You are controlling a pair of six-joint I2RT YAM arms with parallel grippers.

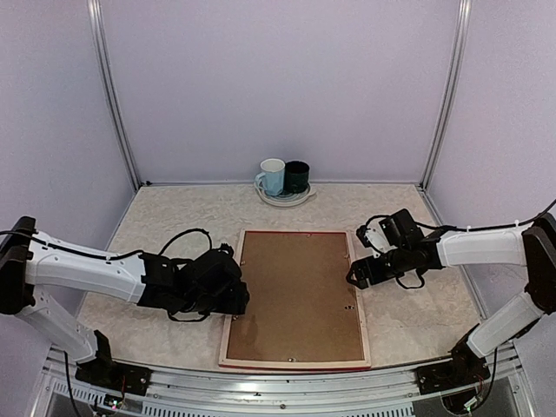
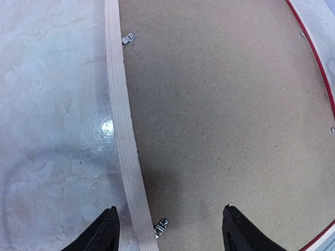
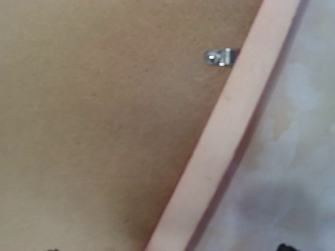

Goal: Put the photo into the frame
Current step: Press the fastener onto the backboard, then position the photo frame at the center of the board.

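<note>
Pale-wood frame (image 2: 123, 130) edges sit between the spread fingers of left gripper (image 2: 170, 212) and right gripper (image 1: 354, 280), table (image 2: 52, 104) beyond.

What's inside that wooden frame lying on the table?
A brown backing board fills the frame, held by small metal clips. Anything under the board is covered, so no photo can be seen.

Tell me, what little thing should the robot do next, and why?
Probably lower the left fingers onto the near metal tab and swivel it off the brown backing board: tabs pin the board in the frame, and no photo shows.
</note>
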